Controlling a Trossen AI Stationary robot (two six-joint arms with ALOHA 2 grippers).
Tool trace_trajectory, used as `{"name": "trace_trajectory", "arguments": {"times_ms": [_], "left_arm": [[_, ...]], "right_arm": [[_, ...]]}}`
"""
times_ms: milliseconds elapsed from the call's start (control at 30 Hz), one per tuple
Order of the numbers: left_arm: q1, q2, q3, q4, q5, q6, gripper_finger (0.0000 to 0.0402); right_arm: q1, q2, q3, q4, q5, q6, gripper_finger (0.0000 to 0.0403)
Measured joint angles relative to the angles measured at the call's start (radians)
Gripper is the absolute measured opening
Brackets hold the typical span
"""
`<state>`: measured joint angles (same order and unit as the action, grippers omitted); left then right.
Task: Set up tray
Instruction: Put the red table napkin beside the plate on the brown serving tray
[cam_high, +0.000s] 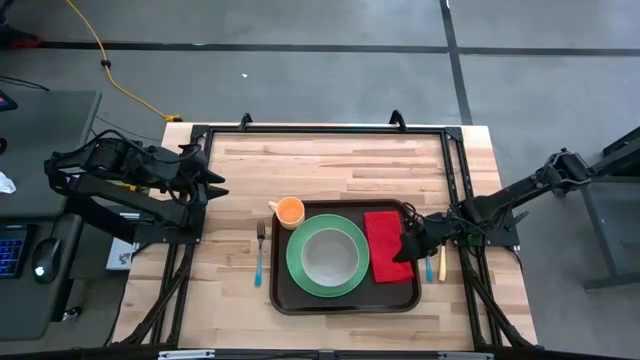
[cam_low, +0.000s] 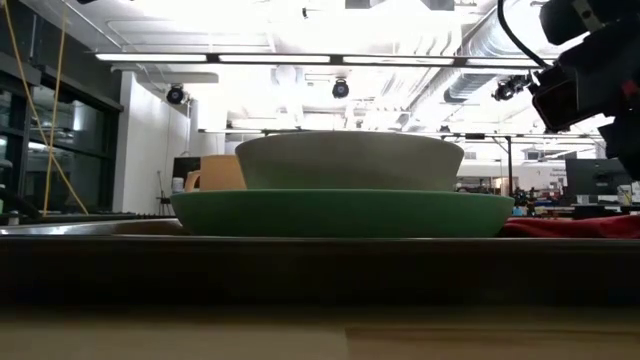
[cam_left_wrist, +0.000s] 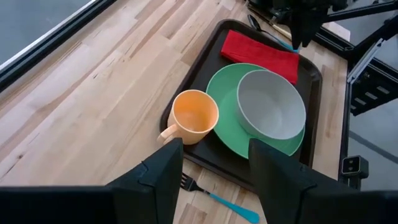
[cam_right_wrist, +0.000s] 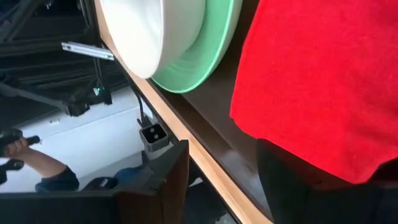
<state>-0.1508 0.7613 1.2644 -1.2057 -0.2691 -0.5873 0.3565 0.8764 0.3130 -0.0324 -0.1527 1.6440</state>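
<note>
Over tray (cam_high: 283, 300) right edge: right gripper (cam_high: 408, 250) low, fingers apart; left gripper (cam_high: 216, 184) apart.

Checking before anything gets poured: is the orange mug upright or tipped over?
Upright: the orange mug stands in the tray, its open, empty mouth facing up beside the green plate.

Reaching in from three o'clock, right arm stretched low and nearly straight, right gripper (cam_high: 412, 243) pointing toward nine o'clock with fingers (cam_right_wrist: 163, 186) standing apart, nothing between them. Waiting folded at nine o'clock, left arm bent back on itself, left gripper (cam_high: 212, 180) hovering and aiming toward four o'clock, fingers (cam_left_wrist: 160, 177) likewise parted and empty.
</note>
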Motion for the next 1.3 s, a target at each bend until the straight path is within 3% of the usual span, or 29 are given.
{"name": "trace_trajectory", "arguments": {"times_ms": [167, 400, 533, 767, 900, 1100, 1300], "left_arm": [[0.0, 0.0, 0.0, 0.0, 0.0, 0.0, 0.0211], [0.0, 0.0, 0.0, 0.0, 0.0, -0.01, 0.0211], [0.0, 0.0, 0.0, 0.0, 0.0, -0.023, 0.0211], [0.0, 0.0, 0.0, 0.0, 0.0, -0.031, 0.0211], [0.0, 0.0, 0.0, 0.0, 0.0, -0.048, 0.0211], [0.0, 0.0, 0.0, 0.0, 0.0, -0.05, 0.0211], [0.0, 0.014, 0.0, 0.0, 0.0, -0.05, 0.0211]], "right_arm": [[0.0, 0.0, 0.0, 0.0, 0.009, -0.014, 0.0165], [0.0, 0.0, 0.0, 0.01, 0.116, -0.049, 0.0165], [0.016, 0.0, 0.0, 0.075, 0.098, -0.161, 0.0165], [0.1, 0.009, 0.006, 0.06, 0.093, -0.164, 0.0165], [0.151, 0.055, 0.114, -0.099, 0.095, -0.187, 0.0165], [0.201, 0.207, 0.382, -0.498, 0.131, -0.295, 0.0165], [0.225, 0.398, 0.564, -0.67, 0.146, -0.42, 0.0165]]}}
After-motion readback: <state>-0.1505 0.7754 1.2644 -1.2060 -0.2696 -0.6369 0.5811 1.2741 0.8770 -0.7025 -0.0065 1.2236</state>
